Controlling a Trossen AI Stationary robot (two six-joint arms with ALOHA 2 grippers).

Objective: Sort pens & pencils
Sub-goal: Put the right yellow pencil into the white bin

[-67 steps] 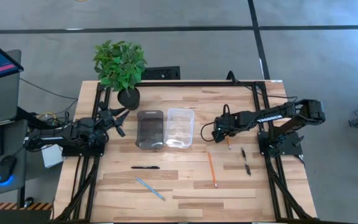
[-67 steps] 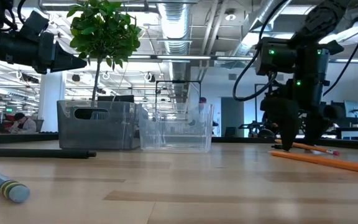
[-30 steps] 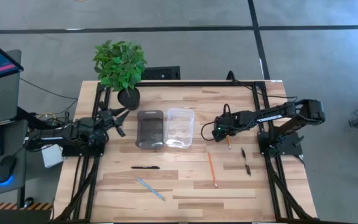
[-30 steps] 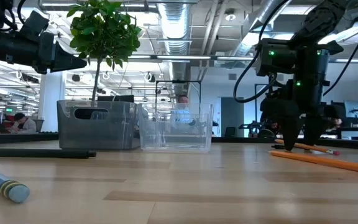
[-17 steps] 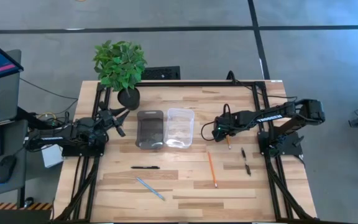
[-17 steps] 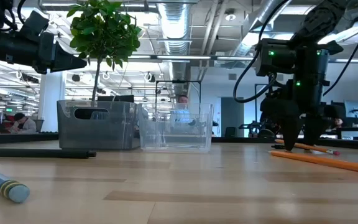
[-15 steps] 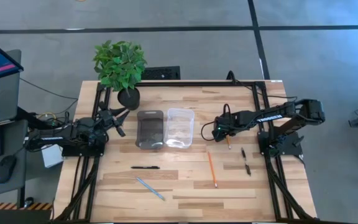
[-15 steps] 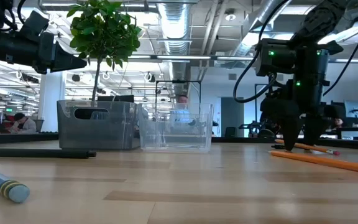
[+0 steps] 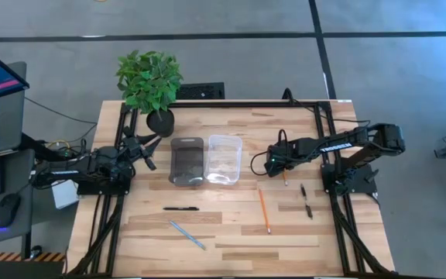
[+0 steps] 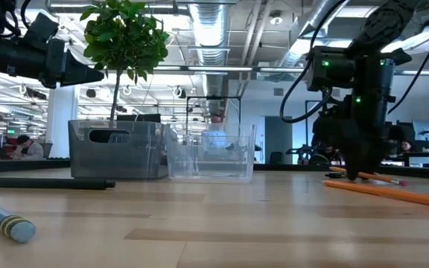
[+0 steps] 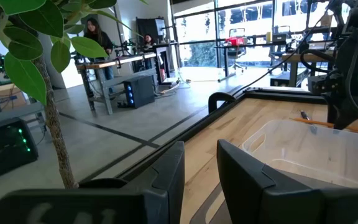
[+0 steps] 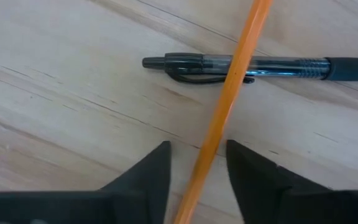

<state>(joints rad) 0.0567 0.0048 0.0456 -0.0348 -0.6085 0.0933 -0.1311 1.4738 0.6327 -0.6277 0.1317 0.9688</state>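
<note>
My right gripper (image 12: pixel 197 144) points down at the table right of the clear tray (image 9: pixel 224 159), open, one finger on each side of a short orange pencil (image 12: pixel 219 118). That pencil lies across a black pen (image 12: pixel 278 65). A longer orange pencil (image 9: pixel 263 211), black pens (image 9: pixel 307 200) (image 9: pixel 180 208) and a light blue pencil (image 9: pixel 186 235) lie flat on the wood. My left gripper (image 11: pixel 201 155) hovers by the plant (image 9: pixel 149 81), left of the grey tray (image 9: pixel 186 161), fingers slightly apart with nothing between them. My right gripper comes from above with its fingers (image 12: pixel 253 174) across the short orange pencil, near its middle (image 12: pixel 213 140). A gap shows beside the pencil on one side; whether the other finger touches it I cannot tell. The pencil lies on the table and on the pen.
The grey and clear trays stand side by side at the table's middle back. A potted plant stands at the far left corner. Black rails (image 9: pixel 339 209) run along the table's left and right sides. Bare wood lies along the near edge.
My right gripper has stayed in place and its fingers have drawn closer together around the short orange pencil; in the low view the two separate fingers now show as one dark mass. The pencil has not moved.
</note>
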